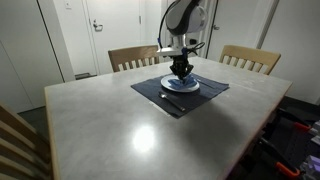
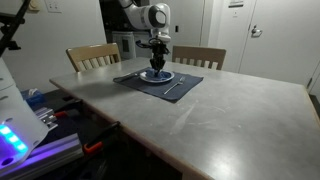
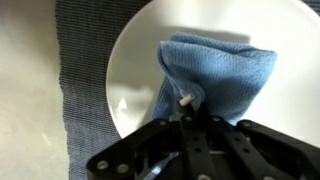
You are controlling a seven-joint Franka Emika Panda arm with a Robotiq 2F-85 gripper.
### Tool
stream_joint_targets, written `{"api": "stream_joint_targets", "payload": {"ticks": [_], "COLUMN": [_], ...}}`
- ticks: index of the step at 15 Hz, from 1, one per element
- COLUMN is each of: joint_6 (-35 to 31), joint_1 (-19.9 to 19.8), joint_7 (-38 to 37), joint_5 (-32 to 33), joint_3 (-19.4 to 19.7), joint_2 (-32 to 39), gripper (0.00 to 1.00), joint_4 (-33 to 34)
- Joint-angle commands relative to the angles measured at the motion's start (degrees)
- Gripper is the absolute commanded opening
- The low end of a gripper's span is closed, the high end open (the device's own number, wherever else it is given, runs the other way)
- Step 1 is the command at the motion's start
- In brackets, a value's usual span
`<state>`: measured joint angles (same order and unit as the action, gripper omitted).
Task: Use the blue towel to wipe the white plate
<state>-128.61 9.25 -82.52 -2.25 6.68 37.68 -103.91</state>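
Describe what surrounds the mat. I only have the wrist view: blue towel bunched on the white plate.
Observer: The dark mat lies toward the far edge of the table, in front of the gap between a wooden chair and a second chair.
Operator: Report how the arm stands.
Observer: The arm rises upright over the plate, with the gripper pointing straight down onto it.
Operator: Check the mat for anything else.
Observer: A thin pale streak lies on the mat beside the plate. It is a piece of cutlery.
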Motion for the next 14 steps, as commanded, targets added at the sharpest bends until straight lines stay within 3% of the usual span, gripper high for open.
{"api": "stream_joint_targets", "payload": {"ticks": [1,5,14], "joint_6": [5.5,6.9,-2.4], "joint_1": [-1.6,-1.2,2.4], "joint_7": [4.5,6.6,-0.4], "joint_5": [-1.7,-2.9,-0.1], "joint_3": [-3.0,-4.6,-3.1], "joint_2": [-0.8,0.5,2.4], "gripper": [0.02,0.02,0.02], "joint_4": [-1.7,-0.1,4.6]}}
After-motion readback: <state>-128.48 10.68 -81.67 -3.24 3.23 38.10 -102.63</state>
